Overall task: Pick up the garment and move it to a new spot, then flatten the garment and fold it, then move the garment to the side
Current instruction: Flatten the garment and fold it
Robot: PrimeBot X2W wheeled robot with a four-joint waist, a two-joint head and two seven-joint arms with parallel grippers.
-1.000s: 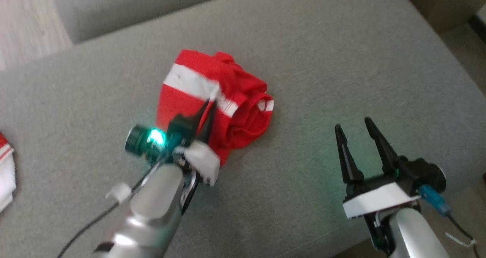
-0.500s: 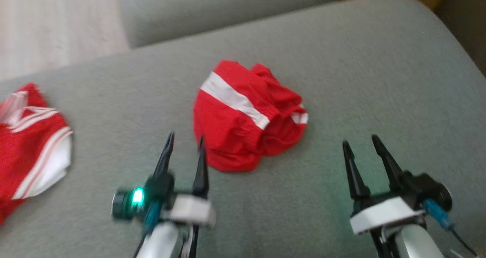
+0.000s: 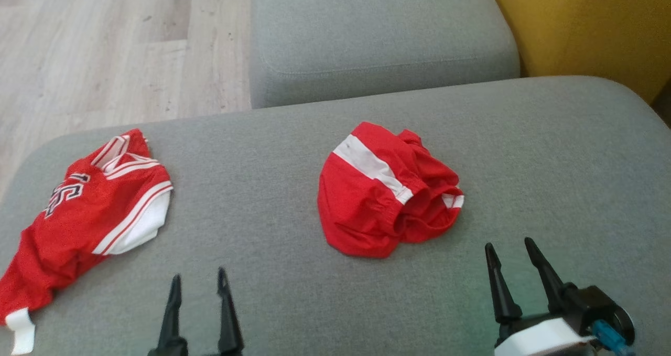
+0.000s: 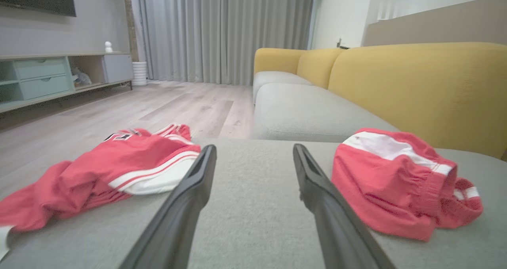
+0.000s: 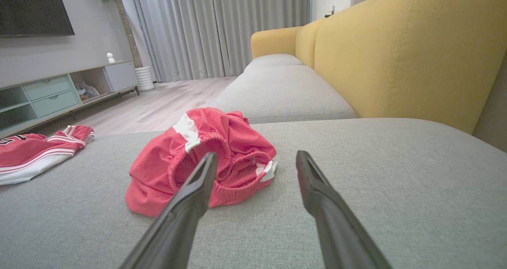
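Red shorts (image 3: 385, 198) with a white stripe lie bunched in a compact heap on the grey sofa seat (image 3: 262, 162); they also appear in the wrist views (image 4: 396, 182) (image 5: 206, 158). My left gripper (image 3: 199, 273) is open at the bottom edge, well left of and nearer than the shorts, with nothing between its fingers (image 4: 253, 147). My right gripper (image 3: 509, 243) is open too, just right of and nearer than the shorts, and points past their waistband (image 5: 256, 153). Neither gripper touches cloth.
A red jersey (image 3: 89, 209) with white trim lies crumpled at the seat's left end (image 4: 119, 170). A second grey cushion (image 3: 377, 36) sits beyond, a yellow backrest (image 3: 592, 25) to the right, and wooden floor (image 3: 105, 46) to the left.
My left gripper has let go of the red shorts, opened and drawn back to the lower left. The head camera has swung, bringing the jersey and the far cushion into view.
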